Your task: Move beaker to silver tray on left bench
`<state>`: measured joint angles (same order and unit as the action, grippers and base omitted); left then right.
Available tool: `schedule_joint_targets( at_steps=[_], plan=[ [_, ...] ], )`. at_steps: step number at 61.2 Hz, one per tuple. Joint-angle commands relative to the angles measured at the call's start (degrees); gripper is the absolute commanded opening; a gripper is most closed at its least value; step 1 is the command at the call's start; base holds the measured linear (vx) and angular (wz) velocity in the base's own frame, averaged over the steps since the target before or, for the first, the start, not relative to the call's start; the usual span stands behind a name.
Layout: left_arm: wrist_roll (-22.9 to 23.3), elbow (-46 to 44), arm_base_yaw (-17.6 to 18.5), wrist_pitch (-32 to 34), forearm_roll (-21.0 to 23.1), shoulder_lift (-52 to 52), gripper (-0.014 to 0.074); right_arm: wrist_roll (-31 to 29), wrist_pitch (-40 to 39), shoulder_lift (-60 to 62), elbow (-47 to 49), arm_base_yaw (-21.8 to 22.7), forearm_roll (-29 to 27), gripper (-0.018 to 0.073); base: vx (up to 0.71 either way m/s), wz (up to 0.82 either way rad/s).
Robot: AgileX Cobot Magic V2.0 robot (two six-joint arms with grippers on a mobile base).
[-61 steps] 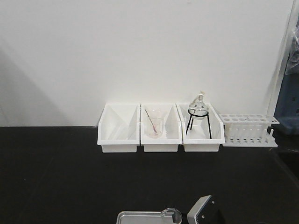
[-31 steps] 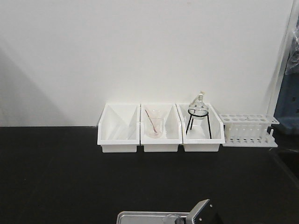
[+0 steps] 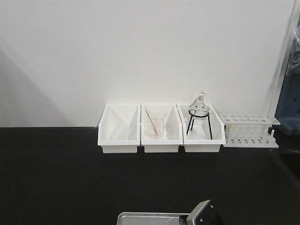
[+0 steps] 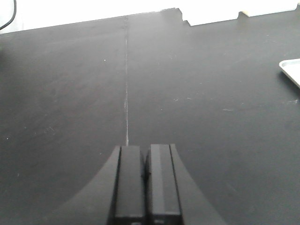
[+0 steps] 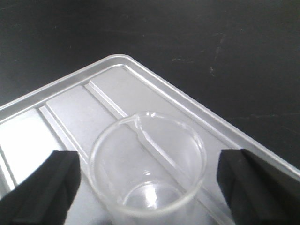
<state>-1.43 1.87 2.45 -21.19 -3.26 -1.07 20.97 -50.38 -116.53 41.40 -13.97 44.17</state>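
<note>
In the front view only the far rim of the silver tray shows at the bottom edge; the rest is cut off, & the beaker's top can be seen only faintly there. A grey & black bit of the right arm pokes up just beside that rim, tilted, mostly out of frame. In the right wrist view the beaker stands upright w/ its bottom cut off by the frame edge, pouring lip facing away toward the tray's far corner. It sits over the tray floor, near the corner; can't tell if it touches the floor. The right pincer is spread wide, one dark finger on each side of the beaker w/ a clear gap on both sides, so it holds nothing. The left pincer is closed tight, fingers pressed together, nothing between them, low over the bare black surface & pointing along it; a tray corner peeks in at the right edge. At the back by the wall sit three white bins: one w/ a clear beaker & reddish rod, one w/ a round flask on a black stand. A white tube rack is just beside them.
</note>
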Motion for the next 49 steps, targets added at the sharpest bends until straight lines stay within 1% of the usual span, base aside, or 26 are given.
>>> schedule_joint_targets(
  at_steps=[1,13,19,23,26,31,32,35,36,39,42,45,49],
  plan=[
    [0.1,1.14,0.41,4.32,0.15,-0.42,0.0001,0.29,-4.31,3.79,1.13,0.35,-1.02,0.0692,0.0,0.0],
    [0.1,1.14,0.41,4.32,0.15,-0.42,0.0001,0.3,-4.2,11.09,1.13,0.35,-1.02,0.0673,0.0,0.0],
    [0.1,1.14,0.41,4.32,0.15,-0.42,0.0001,0.54,-4.2,16.09,1.13,0.35,-1.02,0.064,0.0,0.0],
    [0.1,1.14,0.41,4.32,0.15,-0.42,0.0001,2.56,-4.15,19.81,1.13,0.35,-1.08,0.0601,0.0,0.0],
    [0.1,1.14,0.41,4.32,0.15,-0.42,0.0001,5.72,-3.38,22.88,1.13,0.35,-1.08,0.0564,0.0,0.0],
    [0.1,1.14,0.41,4.32,0.15,-0.42,0.0001,14.22,0.02,28.02,1.13,0.35,-1.05,0.0458,0.0,0.0],
    [0.1,1.14,0.41,4.32,0.15,-0.42,0.0001,16.47,1.43,29.45,1.13,0.35,-1.05,0.0424,0.0,0.0],
    [0.1,1.14,0.41,4.32,0.15,-0.42,0.0001,20.51,4.98,32.83,1.13,0.35,-0.83,0.0348,0.0,0.0],
    [0.1,1.14,0.41,4.32,0.15,-0.42,0.0001,22.17,7.02,33.77,1.13,0.35,-0.68,0.0306,0.0,0.0],
    [0.1,1.14,0.41,4.32,0.15,-0.42,0.0001,24.56,12.46,37.14,1.13,0.35,-0.37,0.0216,0.0,0.0],
    [0.1,1.14,0.41,4.32,0.15,-0.42,0.0001,26.14,18.6,40.44,1.13,0.35,0.56,0.009,0.0,0.0],
    [0.1,1.14,0.41,4.32,0.15,-0.42,0.0001,26.94,24.64,43.6,1.13,0.35,1.79,-0.0017,0.0,0.0],
    [0.1,1.14,0.41,4.32,0.15,-0.42,0.0001,27.89,30.91,47.67,0.94,0.35,3.42,-0.0017,0.0,0.0]
  ],
)
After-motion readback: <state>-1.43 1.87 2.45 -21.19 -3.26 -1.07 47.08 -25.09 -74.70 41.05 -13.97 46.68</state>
